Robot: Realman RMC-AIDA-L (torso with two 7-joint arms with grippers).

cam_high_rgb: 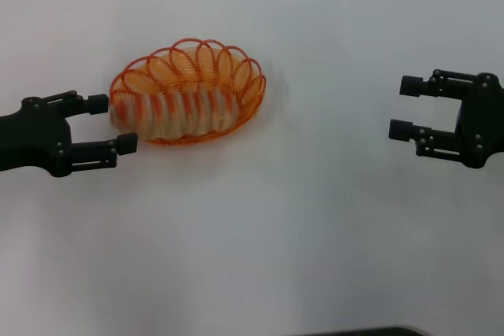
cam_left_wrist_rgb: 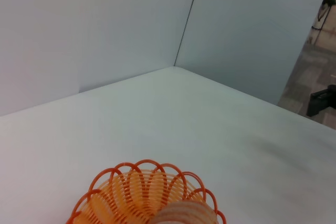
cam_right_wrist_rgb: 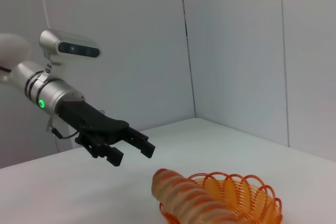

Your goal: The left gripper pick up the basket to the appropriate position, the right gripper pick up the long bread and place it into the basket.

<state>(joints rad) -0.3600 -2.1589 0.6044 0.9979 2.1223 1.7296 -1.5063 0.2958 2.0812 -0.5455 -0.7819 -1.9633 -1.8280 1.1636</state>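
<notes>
The orange wire basket (cam_high_rgb: 189, 88) stands on the white table, left of the middle. The long bread (cam_high_rgb: 169, 112) lies inside it, along its near side, one end poking over the rim at the left. My left gripper (cam_high_rgb: 115, 123) is open, its fingers raised near the basket's left end, not closed on it. My right gripper (cam_high_rgb: 405, 108) is open and empty, far to the right of the basket. The right wrist view shows the left gripper (cam_right_wrist_rgb: 134, 150) open above the bread (cam_right_wrist_rgb: 191, 199) and basket (cam_right_wrist_rgb: 247, 198). The left wrist view shows the basket (cam_left_wrist_rgb: 131, 192) with the bread's end (cam_left_wrist_rgb: 184, 214).
The white table (cam_high_rgb: 299, 226) spreads all around. Pale walls meet in a corner (cam_left_wrist_rgb: 176, 65) behind the table. A dark edge (cam_high_rgb: 362, 331) shows at the table's front.
</notes>
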